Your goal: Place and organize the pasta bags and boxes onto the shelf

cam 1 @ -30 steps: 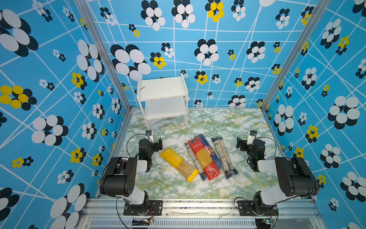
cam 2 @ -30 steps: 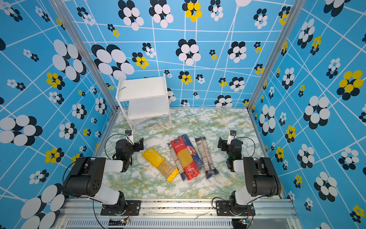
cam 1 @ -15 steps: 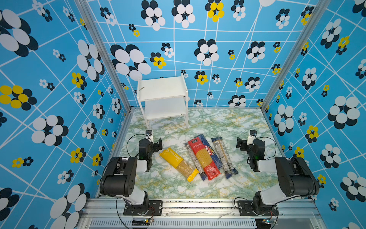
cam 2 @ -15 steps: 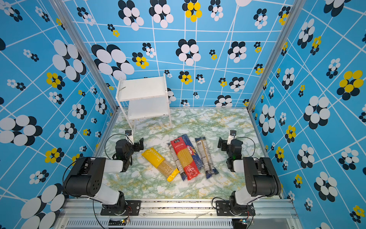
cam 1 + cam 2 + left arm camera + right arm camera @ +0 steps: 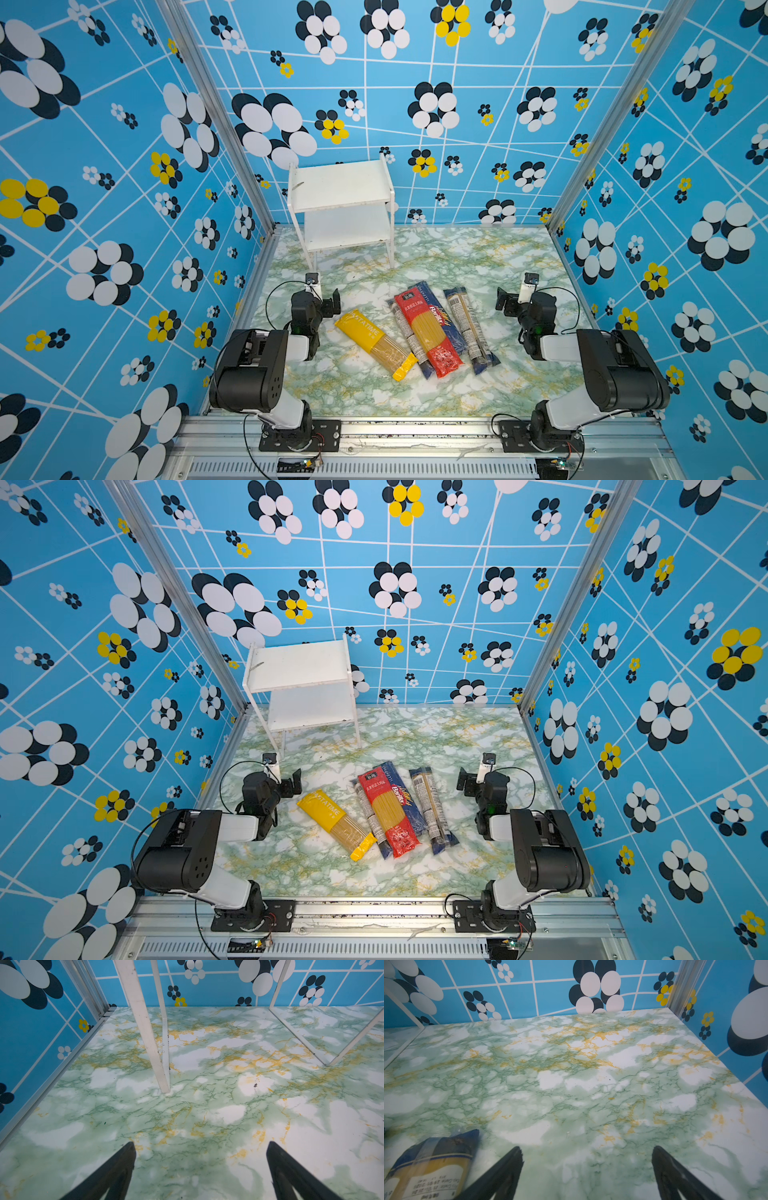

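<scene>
Five packs lie on the bench [image 5: 490,257] and none on the shelf [image 5: 343,187]. You're at the very start, no pick begun.

- The yellow bag [image 5: 376,345] lies alone and slanted, nearest the left end effector [image 5: 331,300].
- The red bag [image 5: 428,332] lies on top of the dark blue Barilla box [image 5: 442,318].
- One slim bag [image 5: 409,338] is tucked against that stack on the yellow bag's side, partly under the red one.
- The second slim bag [image 5: 469,328] lies just beside the box, nearest the right end effector [image 5: 504,300].
- On both end effectors the jaws are wide apart, holding nothing, low over bare bench. Both wrist views confirm this.

Next move, my read: take the yellow bag first with your left arm. It's free of the pile, and the shelf stands at the back on that arm's side. Grip across the narrow width near the middle, since a long pack will likely droop at the ends. Both boards are empty. The top board looks the easier drop; the lower one needs a lengthwise slide between the legs. Take the red bag off before you go for the box.

The surface is glossy green-and-white marble print with yellow veins. It's flat, so packs may skid when nudged. The room has blue walls on three sides, with white grid lines and black, white and yellow flowers. Aluminium posts stand in the back corners, and an aluminium rail at the front carries both arm bases.
</scene>
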Robot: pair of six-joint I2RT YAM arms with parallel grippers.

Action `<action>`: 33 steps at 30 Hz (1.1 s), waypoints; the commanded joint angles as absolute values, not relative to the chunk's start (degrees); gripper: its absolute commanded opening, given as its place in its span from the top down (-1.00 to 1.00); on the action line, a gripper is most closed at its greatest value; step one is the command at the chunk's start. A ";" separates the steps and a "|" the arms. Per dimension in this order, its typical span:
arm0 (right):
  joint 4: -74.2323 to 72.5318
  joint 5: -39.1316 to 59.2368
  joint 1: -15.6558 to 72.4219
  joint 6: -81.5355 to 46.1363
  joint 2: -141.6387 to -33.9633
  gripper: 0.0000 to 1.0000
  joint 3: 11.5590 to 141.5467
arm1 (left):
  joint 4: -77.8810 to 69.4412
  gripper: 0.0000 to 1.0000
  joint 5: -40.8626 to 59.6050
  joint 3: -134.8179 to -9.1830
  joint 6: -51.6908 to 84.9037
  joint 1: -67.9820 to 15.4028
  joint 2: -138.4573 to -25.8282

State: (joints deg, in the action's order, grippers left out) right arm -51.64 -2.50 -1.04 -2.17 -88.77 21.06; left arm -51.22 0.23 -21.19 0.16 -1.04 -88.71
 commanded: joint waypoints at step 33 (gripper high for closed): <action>-43.06 3.69 -0.73 0.48 -84.40 -0.85 24.87 | -44.00 -0.98 3.27 -23.94 -1.06 -1.17 -83.01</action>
State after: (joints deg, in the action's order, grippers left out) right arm -48.62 2.35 -0.89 -0.19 -87.37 21.69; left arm -47.27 2.20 -22.02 -0.16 -1.13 -85.12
